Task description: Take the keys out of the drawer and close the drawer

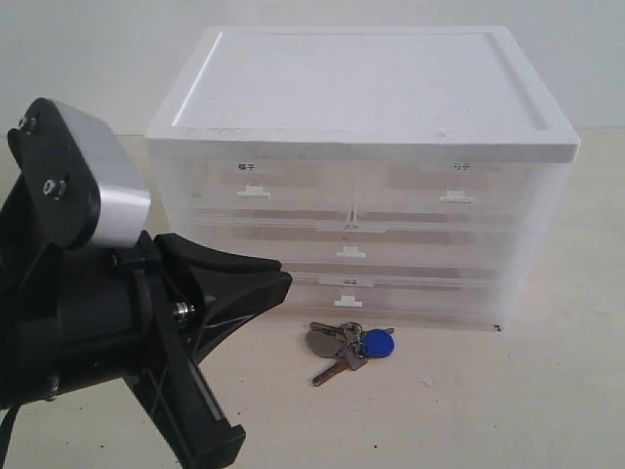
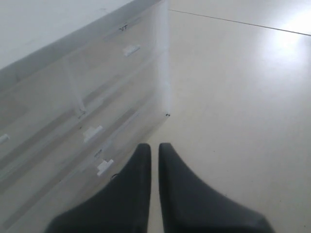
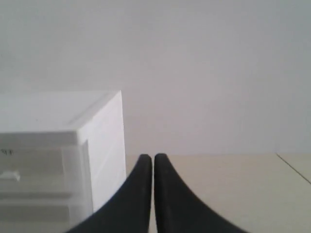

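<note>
The keys (image 1: pixel 344 350) lie on the table just in front of the drawer unit (image 1: pixel 361 127), a silver bunch with a blue oval fob (image 1: pixel 378 343). All drawer fronts look flush with the unit; the lowest drawer (image 1: pixel 346 298) is directly behind the keys. My left gripper (image 1: pixel 281 277) hovers to the left of the keys, its black fingers (image 2: pixel 143 160) nearly together with nothing between them. The drawer unit (image 2: pixel 87 97) fills one side of the left wrist view. My right gripper (image 3: pixel 153 156) is shut and empty, held beside the unit's side wall (image 3: pixel 107 145); it is out of the exterior view.
The left arm's large black and silver body (image 1: pixel 78 293) fills the near left of the exterior view. Bare beige table (image 1: pixel 508 391) stretches in front of and to the right of the unit. A plain white wall (image 3: pixel 194 73) stands behind.
</note>
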{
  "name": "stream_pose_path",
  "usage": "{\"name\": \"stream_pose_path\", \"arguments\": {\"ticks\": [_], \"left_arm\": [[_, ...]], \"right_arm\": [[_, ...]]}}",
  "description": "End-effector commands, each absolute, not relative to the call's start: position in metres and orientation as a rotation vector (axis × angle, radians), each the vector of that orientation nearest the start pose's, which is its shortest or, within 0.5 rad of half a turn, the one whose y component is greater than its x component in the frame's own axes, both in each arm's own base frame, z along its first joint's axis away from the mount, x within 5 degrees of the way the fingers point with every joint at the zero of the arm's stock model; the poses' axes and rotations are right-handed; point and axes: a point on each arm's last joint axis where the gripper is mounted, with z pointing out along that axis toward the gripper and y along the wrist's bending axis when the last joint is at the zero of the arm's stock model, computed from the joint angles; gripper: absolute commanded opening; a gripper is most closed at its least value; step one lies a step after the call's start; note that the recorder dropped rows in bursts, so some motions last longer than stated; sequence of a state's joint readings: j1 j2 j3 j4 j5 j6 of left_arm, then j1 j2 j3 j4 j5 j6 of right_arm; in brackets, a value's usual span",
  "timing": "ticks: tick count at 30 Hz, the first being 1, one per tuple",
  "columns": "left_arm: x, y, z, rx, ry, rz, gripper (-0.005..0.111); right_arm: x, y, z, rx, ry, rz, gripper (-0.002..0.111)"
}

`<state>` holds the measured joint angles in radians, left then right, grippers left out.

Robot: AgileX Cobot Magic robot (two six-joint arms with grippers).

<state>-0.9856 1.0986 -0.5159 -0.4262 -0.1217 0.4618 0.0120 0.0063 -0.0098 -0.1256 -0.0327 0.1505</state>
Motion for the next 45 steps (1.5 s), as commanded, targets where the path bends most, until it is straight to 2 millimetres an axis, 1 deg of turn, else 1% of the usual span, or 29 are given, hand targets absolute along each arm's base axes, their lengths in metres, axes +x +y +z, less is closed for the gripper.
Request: {"name": "stream_pose_path", "arguments": {"ticks": [1,6,11,30,32,37,39,42,45], "left_arm": [[0.125,-0.181,0.259,0.928,1.761,-0.582,0.004],[0.125,-0.181,0.259,0.928,1.762,-0.583,0.004],[0.125,-0.181,0.259,0.928,1.762,-0.583,0.004],[0.126,-0.180,0.257,0.922,1.758,-0.578,0.004],[0.124,-0.177,0.252,0.921,1.733,-0.560,0.004],[0.117,-0.158,0.221,0.905,1.744,-0.499,0.004],[0.109,-0.148,0.208,0.962,1.743,-0.469,0.004],[0.096,-0.134,0.193,1.090,1.692,-0.424,0.004],[0.084,-0.118,0.179,1.141,1.697,-0.408,0.004]], "right_arm": [[0.056,-0.001,0.201,-0.005,1.613,-0.010,0.000],[0.054,-0.003,0.184,0.008,1.812,-0.029,0.000],[0.054,-0.002,0.184,-0.031,1.808,-0.059,0.000],[0.054,-0.002,0.184,-0.031,1.808,-0.059,0.000],[0.054,-0.002,0.184,-0.031,1.808,-0.059,0.000],[0.054,-0.002,0.184,-0.030,1.808,-0.057,0.000],[0.054,-0.002,0.184,-0.030,1.808,-0.057,0.000],[0.054,-0.002,0.184,-0.030,1.808,-0.057,0.000],[0.054,-0.002,0.184,-0.030,1.808,-0.057,0.000]]}}
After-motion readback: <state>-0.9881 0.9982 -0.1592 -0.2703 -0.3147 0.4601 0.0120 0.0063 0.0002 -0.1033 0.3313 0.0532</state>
